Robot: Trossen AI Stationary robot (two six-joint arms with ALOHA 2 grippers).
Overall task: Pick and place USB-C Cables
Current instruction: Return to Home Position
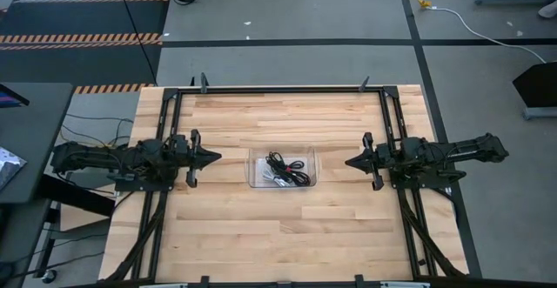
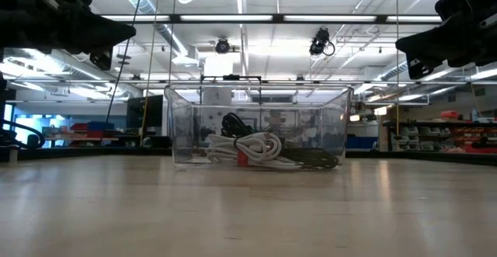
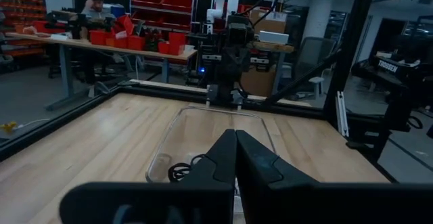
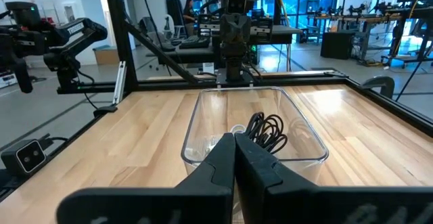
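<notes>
The USB-C cables (image 1: 287, 168) lie as small black and silvery-white coils inside a clear plastic bin (image 1: 258, 155) at the table's middle; in the low view the cables (image 2: 256, 148) show a white bundle with a red tie and black ones beside it. My left gripper (image 1: 218, 157) hovers shut to the bin's left, above the table, pointing at it. My right gripper (image 1: 347, 161) hovers shut to the bin's right, pointing at it. Both hold nothing. In the wrist views the left gripper (image 3: 235, 135) and right gripper (image 4: 234, 137) each face the bin.
The clear bin (image 2: 180, 125) stands on the wooden table (image 1: 226, 227). A black frame (image 1: 287, 90) runs along the table's far edge and both sides. Beyond the table a person (image 3: 95, 11) sits at a workbench with red bins.
</notes>
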